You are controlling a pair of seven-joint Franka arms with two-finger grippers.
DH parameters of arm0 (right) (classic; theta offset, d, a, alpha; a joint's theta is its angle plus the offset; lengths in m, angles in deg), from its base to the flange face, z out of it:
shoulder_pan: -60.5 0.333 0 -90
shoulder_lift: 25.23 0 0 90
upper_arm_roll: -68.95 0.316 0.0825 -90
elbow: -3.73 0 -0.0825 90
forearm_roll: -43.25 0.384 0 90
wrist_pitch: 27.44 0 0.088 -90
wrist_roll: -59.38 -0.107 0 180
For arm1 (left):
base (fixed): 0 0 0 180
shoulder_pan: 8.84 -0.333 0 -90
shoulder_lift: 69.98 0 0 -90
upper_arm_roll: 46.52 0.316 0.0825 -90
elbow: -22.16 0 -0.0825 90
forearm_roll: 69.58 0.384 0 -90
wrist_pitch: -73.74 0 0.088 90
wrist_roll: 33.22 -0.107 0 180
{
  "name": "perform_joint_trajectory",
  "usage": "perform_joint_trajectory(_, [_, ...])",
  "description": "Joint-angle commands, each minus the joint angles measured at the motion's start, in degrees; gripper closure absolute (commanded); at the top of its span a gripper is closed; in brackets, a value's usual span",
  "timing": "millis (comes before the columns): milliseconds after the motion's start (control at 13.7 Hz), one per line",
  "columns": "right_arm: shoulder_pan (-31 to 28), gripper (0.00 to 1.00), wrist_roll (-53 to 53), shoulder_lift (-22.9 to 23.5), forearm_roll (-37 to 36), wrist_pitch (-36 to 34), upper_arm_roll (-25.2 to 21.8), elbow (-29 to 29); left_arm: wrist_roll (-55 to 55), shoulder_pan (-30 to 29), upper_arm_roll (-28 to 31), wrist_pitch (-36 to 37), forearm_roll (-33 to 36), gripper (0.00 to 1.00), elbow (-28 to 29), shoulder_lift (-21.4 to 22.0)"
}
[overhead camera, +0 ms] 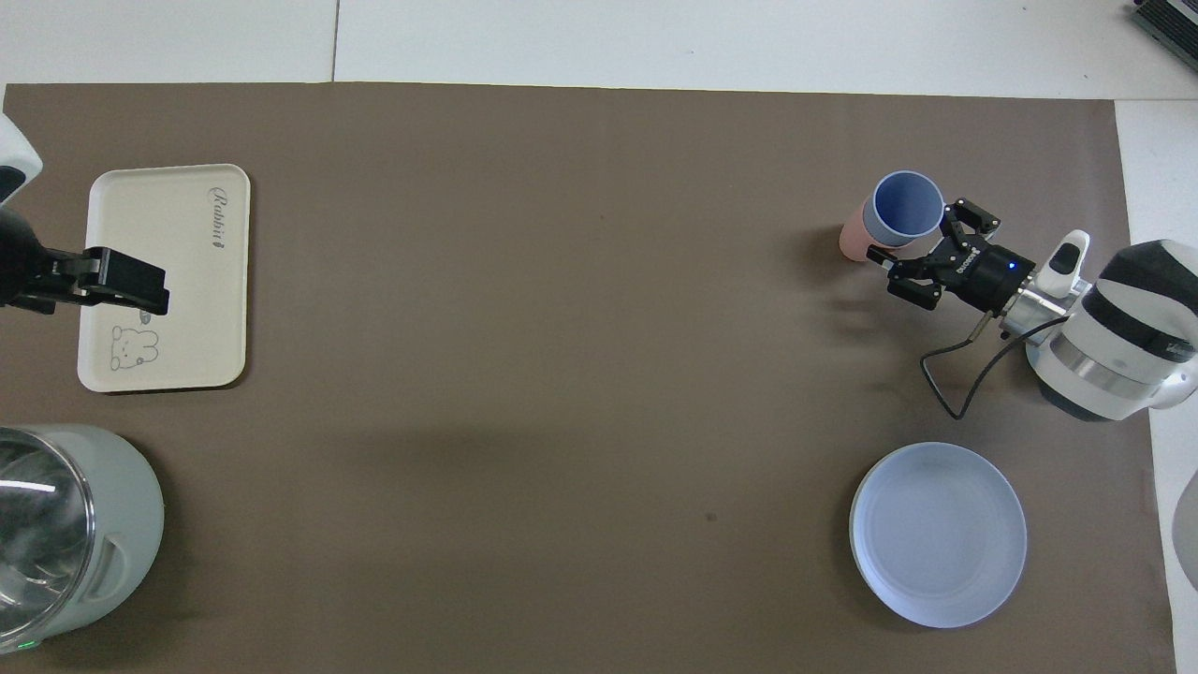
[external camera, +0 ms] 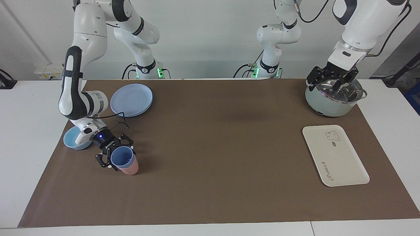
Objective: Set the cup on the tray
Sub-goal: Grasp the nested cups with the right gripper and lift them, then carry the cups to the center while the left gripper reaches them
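Observation:
The periwinkle-blue cup (external camera: pixel 123 157) stands upright toward the right arm's end of the table, directly on top of a salmon-pink tumbler (external camera: pixel 130 169); I cannot tell whether it rests in it or is held just above it. My right gripper (external camera: pixel 115 153) has a finger on each side of the cup, not yet shut on it. In the overhead view the cup (overhead camera: pixel 906 208) and right gripper (overhead camera: pixel 922 239) show the same. The cream tray (external camera: pixel 334 155) lies flat and bare toward the left arm's end, also in the overhead view (overhead camera: pixel 168 281). My left gripper (external camera: pixel 332 83) waits open high up near the tray.
A pale green pot (external camera: pixel 334 101) with a glass lid stands nearer to the robots than the tray. A round blue plate (external camera: pixel 131 100) and a low light-blue bowl (external camera: pixel 72 137) lie near the right arm. A brown mat (external camera: pixel 213 147) covers the table.

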Motion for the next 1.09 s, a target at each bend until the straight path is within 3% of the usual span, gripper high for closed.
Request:
perform_joint_trajectory(0, [0.54, 0.0, 2.59, 0.08, 2.45, 1.54, 0.19, 0.46, 0.28, 0.29, -0.29, -0.63, 0.94, 0.0, 1.52, 1.55])
perform_joint_trajectory(73, [0.54, 0.09, 2.67, 0.17, 2.45, 1.54, 0.19, 0.46, 0.1, 0.64, -0.46, -0.8, 0.94, 0.0, 1.69, 1.55])
perform_joint_trajectory(146, [0.63, 0.75, 3.02, 0.17, 2.37, 1.63, 0.19, 0.29, 0.19, 0.73, -0.55, -0.89, 0.85, 0.0, 1.69, 1.55])
perform_joint_trajectory(218, [0.72, 1.0, 2.85, 0.08, 2.36, 1.72, 0.19, 0.02, 0.19, 0.73, -0.64, -0.89, 0.76, 0.0, 2.04, 1.64])
perform_joint_trajectory(364, [0.81, 1.0, 0.84, -0.09, 2.1, 1.72, 0.37, -0.59, 0.19, 0.73, -0.64, -2.98, 0.41, 0.0, 4.31, 2.52])
perform_joint_trajectory(510, [1.85, 1.0, -3.89, -3.23, -1.65, 5.12, 0.81, -0.6, 0.1, 0.82, -0.73, -8.95, 0.15, 0.0, 8.87, 4.44])
perform_joint_trajectory(728, [8.43, 1.0, -18.19, -10.36, -16.22, 14.1, 0.81, -0.42, 0.19, 0.56, -0.64, -14.06, -8.16, 0.0, 13.02, 5.86])
perform_joint_trajectory(1019, [16.78, 1.0, -33.77, -13.36, -30.21, 21.31, 0.63, -0.86, 10.97, 3.96, -0.82, -25.28, -18.72, 0.0, 15.22, 4.9])
